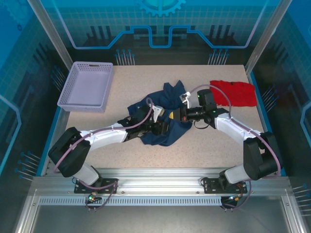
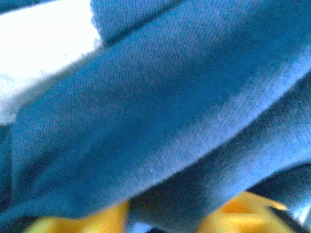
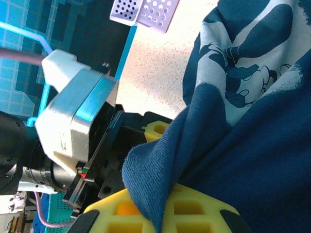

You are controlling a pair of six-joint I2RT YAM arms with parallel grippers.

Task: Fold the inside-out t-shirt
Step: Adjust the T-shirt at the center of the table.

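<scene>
T-shirt [image 3: 252, 160] bunched | right jaws clamped on it | left jaws under it, unclear

1. The left arm [image 1: 104, 136] stretches low, forward and to the right. Its claw [image 1: 163, 127] is buried in the inside-out t-shirt [image 3: 252, 160], so its jaws are hidden.
2. The right arm [image 1: 235, 128] bends leftward. Its claw [image 1: 174, 115] is closed, pinching a t-shirt fold.
3. The claws sit just beside each other.
</scene>
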